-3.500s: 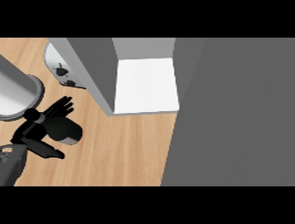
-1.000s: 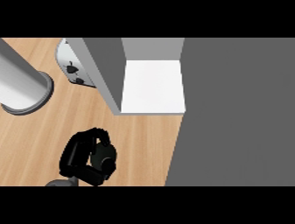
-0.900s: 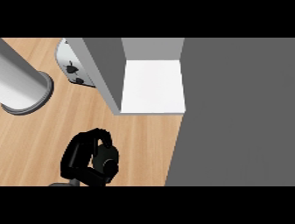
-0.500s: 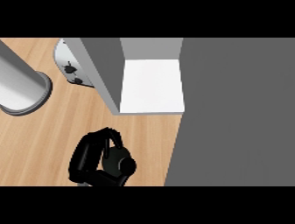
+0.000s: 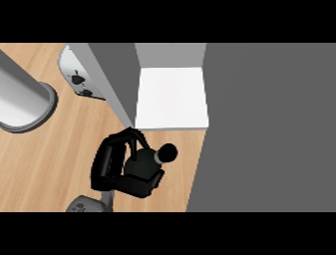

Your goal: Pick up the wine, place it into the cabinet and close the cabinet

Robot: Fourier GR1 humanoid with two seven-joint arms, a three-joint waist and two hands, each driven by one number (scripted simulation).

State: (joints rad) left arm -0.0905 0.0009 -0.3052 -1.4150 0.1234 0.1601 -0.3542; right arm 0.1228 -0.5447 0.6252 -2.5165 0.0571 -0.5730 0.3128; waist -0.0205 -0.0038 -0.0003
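left hand (image 5: 105,167) — fingers wrapped round wine (image 5: 160,155) | just short of open cabinet (image 5: 170,99) shelf — likely lined up to slide in

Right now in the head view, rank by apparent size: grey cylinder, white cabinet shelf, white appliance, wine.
1. grey cylinder and white cabinet shelf: look alike, and the picture's edge cuts the cylinder off.
2. white appliance, partly hidden.
3. wine, mostly covered by the left hand.
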